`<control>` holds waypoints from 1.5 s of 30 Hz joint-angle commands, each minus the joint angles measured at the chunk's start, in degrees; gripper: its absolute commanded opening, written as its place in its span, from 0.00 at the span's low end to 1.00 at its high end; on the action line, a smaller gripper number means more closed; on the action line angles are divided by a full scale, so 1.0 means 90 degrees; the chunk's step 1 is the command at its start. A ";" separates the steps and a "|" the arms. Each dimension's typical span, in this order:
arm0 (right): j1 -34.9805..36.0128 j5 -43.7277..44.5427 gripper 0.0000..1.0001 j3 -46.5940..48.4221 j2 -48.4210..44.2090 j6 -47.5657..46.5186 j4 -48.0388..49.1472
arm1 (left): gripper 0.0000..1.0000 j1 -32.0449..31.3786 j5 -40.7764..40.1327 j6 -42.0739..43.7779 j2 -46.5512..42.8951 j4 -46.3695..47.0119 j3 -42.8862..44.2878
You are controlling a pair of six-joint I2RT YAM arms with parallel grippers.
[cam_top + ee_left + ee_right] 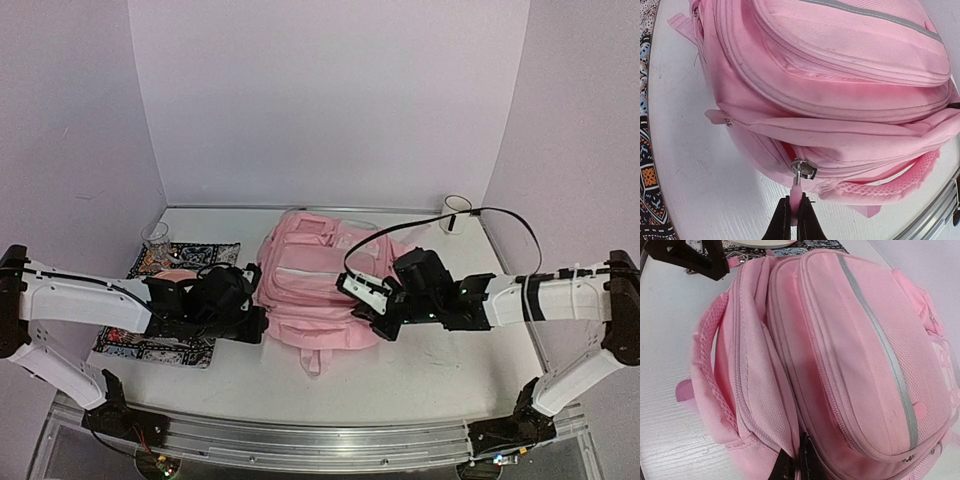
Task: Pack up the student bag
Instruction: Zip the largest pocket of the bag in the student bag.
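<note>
The student bag (310, 280) is a large soft pink backpack lying flat in the middle of the table, its zipped pockets facing up. My left gripper (794, 220) is at its left side, shut on the pink pull tab (796, 197) of a metal zip slider (803, 169). My right gripper (801, 465) is at the bag's right side, shut on a fold of the bag's fabric (790, 430) beside a zip seam. The bag also fills the right wrist view (840, 355), where the left arm (690, 255) shows at the top left.
A patterned mat (165, 300) lies left of the bag, with a plate partly hidden under the left arm. A clear glass cup (156, 236) stands at the mat's far corner. A white mug (456, 212) stands at the back right. Walls enclose three sides.
</note>
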 commanded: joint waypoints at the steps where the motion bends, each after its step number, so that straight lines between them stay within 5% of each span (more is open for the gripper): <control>1: -0.1067 0.0669 0.00 -0.0309 -0.0812 0.0418 -0.0397 | 0.00 0.0383 -0.0864 0.0306 -0.0321 -0.0235 -0.0268; 7: -0.1674 -0.0335 0.02 -0.0200 -0.1036 0.0820 -0.0376 | 0.00 0.0263 0.0447 0.0731 -0.0350 0.0769 -0.0505; 11: -0.1491 -0.1222 0.24 -0.0107 -0.1042 0.1054 -0.0475 | 0.00 -0.0298 0.0687 0.0861 0.0028 0.1178 -0.0040; 18: -0.0411 -0.0987 0.58 0.0125 -0.1062 0.1067 -0.0658 | 0.00 -0.0980 0.1119 0.1151 0.1014 0.1499 0.1176; 26: -0.0082 -0.1253 0.64 0.0318 -0.0644 0.0738 -0.0808 | 0.00 -0.1195 0.1209 0.1347 0.1154 0.1502 0.1692; 38: 0.0077 -0.1385 0.49 0.0888 0.0165 0.0429 -0.1713 | 0.00 -0.1196 0.0822 0.1206 0.0851 0.1464 0.1402; 40: 0.0099 -0.1331 0.38 0.0917 0.0233 0.0430 -0.1821 | 0.00 -0.1192 0.0788 0.1206 0.0862 0.1450 0.1426; 43: 0.0101 -0.1217 0.06 0.0864 0.0194 0.0472 -0.1931 | 0.00 -0.1177 0.0523 0.1206 0.0844 0.1312 0.1413; 45: 0.0102 -0.1187 0.00 0.0769 -0.0011 0.0518 -0.1979 | 0.00 -0.1101 0.0286 0.1171 0.0822 0.1081 0.1375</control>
